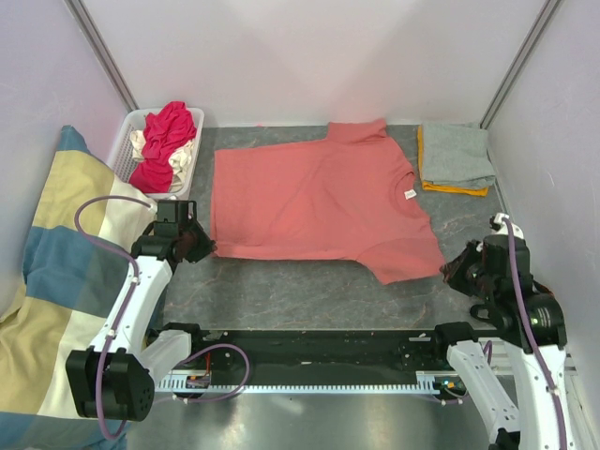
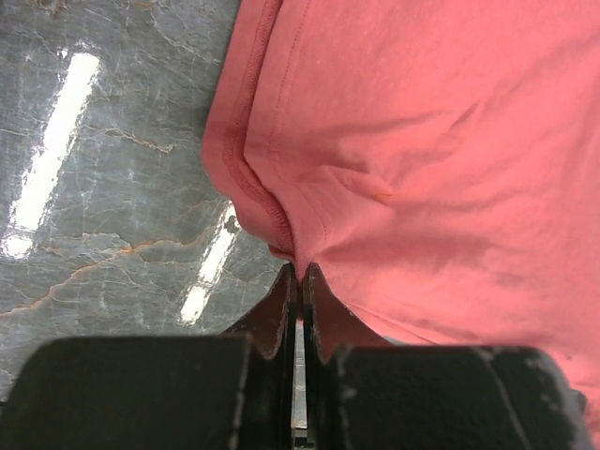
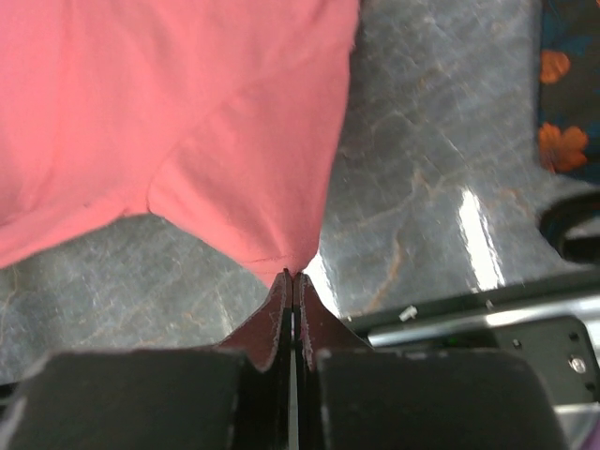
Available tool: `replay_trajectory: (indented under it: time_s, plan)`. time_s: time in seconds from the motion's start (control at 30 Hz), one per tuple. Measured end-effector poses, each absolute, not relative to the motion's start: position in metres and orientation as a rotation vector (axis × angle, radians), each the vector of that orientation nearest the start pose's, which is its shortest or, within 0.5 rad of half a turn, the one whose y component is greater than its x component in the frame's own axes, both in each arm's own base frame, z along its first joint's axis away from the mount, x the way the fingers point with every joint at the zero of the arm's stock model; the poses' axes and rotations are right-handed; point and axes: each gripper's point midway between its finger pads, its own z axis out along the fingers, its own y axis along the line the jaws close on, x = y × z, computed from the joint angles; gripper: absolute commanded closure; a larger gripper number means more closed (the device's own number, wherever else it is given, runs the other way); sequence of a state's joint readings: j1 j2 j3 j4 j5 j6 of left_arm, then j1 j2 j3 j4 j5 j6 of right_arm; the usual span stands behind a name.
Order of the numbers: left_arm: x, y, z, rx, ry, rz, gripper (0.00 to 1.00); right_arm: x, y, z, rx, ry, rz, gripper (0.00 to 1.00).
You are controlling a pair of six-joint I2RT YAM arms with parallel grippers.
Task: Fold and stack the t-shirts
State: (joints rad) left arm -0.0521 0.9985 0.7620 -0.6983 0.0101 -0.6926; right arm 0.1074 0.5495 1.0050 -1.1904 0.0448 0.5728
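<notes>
Top external view: the pink tee [image 1: 309,202] lies spread flat in the middle of the grey surface [image 1: 300,300]. Its hem points left and its neck points right, where a small white label [image 1: 410,195] shows. One sleeve reaches toward the far side and the other toward the near right.

The left fingers [image 1: 192,242] sit at the near-left hem corner. In the left wrist view these fingers [image 2: 277,314] are pressed together, with the hem [image 2: 253,192] bunched and pinched between their tips. The right fingers [image 1: 459,267] sit at the outer end of the near sleeve. In the right wrist view they [image 3: 275,314] are likewise closed tight, nipping the pointed tip of the sleeve [image 3: 253,206].

In the far right corner, just beside the neck of the pink tee, a folded grey tee [image 1: 457,155] rests on a folded orange tee [image 1: 450,189], whose edge shows along the near and left sides.

In the far left corner stands a basket [image 1: 125,141] holding a crumpled red tee [image 1: 169,131] over a cream tee [image 1: 141,142]. A striped cushion [image 1: 56,244] leans along the left side, touching the basket and near the left arm.
</notes>
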Motion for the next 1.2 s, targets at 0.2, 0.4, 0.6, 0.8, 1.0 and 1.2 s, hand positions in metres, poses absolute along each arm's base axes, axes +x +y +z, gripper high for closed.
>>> replay_trajectory:
  time_s: [0.2, 0.4, 0.6, 0.8, 1.0, 1.2]
  plan:
    - [0.249, -0.043, 0.119, -0.784, 2.391, -0.335, 0.98, 0.124, 0.026, 0.226, 0.574, 2.259, 0.283, 1.0]
    - [0.245, -0.045, 0.117, -0.779, 2.393, -0.351, 0.98, 0.122, 0.026, 0.233, 0.572, 2.243, 0.286, 1.0]
    - [0.245, -0.046, 0.119, -0.775, 2.385, -0.358, 0.98, 0.119, 0.026, 0.233, 0.571, 2.238, 0.288, 1.0]
    - [0.245, -0.046, 0.119, -0.777, 2.382, -0.359, 0.98, 0.12, 0.025, 0.212, 0.583, 2.283, 0.269, 1.0]
    - [0.247, -0.045, 0.111, -0.801, 2.407, -0.343, 0.98, 0.144, 0.024, 0.189, 0.604, 2.327, 0.227, 1.0]
    - [0.252, -0.045, 0.105, -0.818, 2.438, -0.33, 0.98, 0.182, 0.024, 0.181, 0.606, 2.331, 0.194, 1.0]
